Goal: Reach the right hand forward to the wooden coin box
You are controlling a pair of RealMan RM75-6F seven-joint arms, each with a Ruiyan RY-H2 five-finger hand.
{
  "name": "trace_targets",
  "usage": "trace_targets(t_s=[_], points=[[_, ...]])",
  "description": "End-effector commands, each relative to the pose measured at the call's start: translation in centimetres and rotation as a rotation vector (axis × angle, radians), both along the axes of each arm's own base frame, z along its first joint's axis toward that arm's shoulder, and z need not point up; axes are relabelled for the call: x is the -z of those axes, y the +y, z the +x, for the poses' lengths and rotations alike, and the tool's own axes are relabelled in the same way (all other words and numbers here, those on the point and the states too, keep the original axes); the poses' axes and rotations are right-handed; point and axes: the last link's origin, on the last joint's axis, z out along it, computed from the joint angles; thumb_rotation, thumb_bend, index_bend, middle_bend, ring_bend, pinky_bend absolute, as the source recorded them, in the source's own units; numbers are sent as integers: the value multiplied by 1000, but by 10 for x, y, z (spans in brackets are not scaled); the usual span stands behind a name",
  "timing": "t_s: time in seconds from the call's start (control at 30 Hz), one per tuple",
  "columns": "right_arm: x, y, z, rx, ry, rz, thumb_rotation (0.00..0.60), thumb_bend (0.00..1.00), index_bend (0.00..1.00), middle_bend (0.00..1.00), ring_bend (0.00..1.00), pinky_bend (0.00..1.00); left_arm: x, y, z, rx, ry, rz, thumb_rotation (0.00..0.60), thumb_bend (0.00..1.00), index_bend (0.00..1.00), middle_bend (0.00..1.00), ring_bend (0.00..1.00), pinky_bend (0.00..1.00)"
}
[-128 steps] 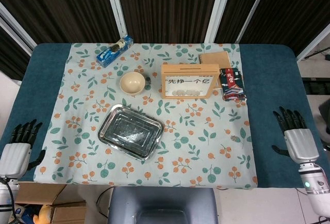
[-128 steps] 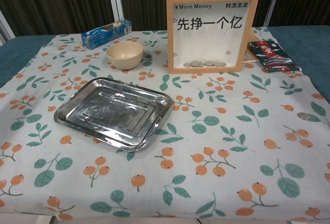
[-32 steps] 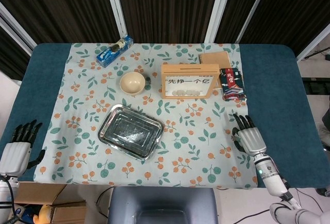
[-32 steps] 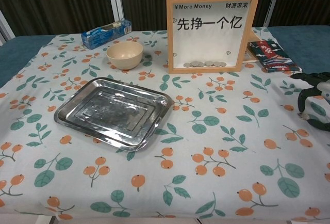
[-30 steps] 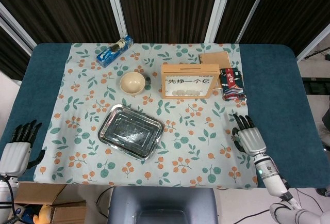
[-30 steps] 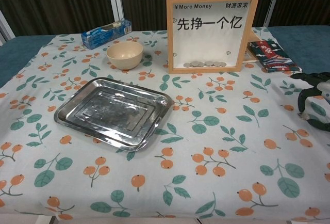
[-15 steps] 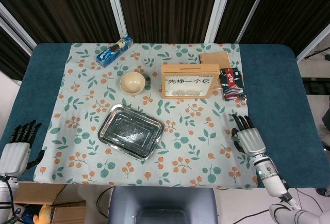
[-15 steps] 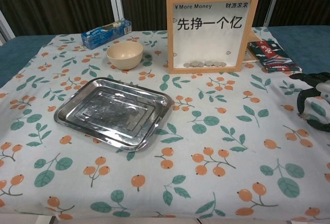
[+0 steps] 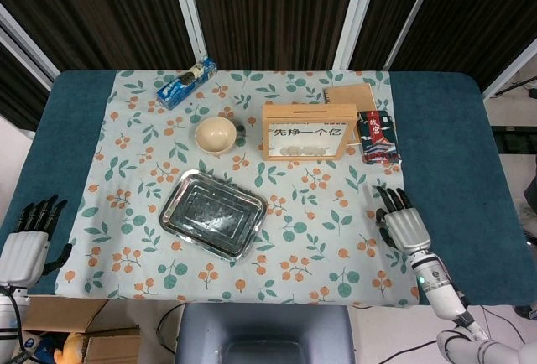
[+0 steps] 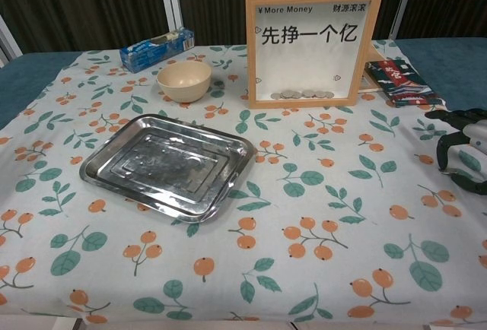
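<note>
The wooden coin box [image 9: 307, 130] [image 10: 310, 44] stands upright at the back middle of the cloth, a glass-fronted frame with black characters and several coins lying at its bottom. My right hand [image 9: 403, 224] [image 10: 459, 150] rests on the cloth's right edge, well short of the box and to its right, fingers spread and pointing forward, holding nothing. My left hand [image 9: 28, 239] hovers at the table's front left corner, fingers apart and empty; the chest view does not show it.
A steel tray [image 9: 212, 214] [image 10: 165, 164] lies front left of the box, a beige bowl [image 9: 216, 135] [image 10: 183, 80] behind it. A blue packet [image 9: 186, 82] [image 10: 156, 48] sits at the back left. A dark card pack [image 9: 378, 137] [image 10: 400, 81] and a notebook [image 9: 348, 95] lie right of the box.
Since 4.3 s ago my right hand has come in from the table's right edge onto the cloth. Over the last second it has barely moved. The left hand has stayed put.
</note>
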Motion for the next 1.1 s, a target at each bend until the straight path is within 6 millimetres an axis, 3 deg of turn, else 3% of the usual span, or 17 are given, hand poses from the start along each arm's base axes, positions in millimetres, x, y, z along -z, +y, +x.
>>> trace_targets(t_s=[0.03, 0.4, 0.7, 1.1], points=[[0, 0, 0, 0, 0, -1, 600, 419, 612, 5, 0, 0, 0, 0, 1, 1, 0, -1, 600, 369, 0, 0, 0, 0], [0, -2, 3, -11, -11, -23, 600, 464, 647, 32, 0, 0, -1, 0, 0, 0, -2, 2, 600, 369, 0, 0, 0, 0], [0, -1, 3, -29, -13, -26, 600, 464, 531, 35, 0, 0, -1, -1, 0, 1, -6, 1, 600, 369, 0, 0, 0, 0], [0, -3, 3, -35, -19, -44, 600, 507, 611, 64, 0, 0, 1, -2, -2, -6, -9, -7, 600, 367, 0, 0, 0, 0]])
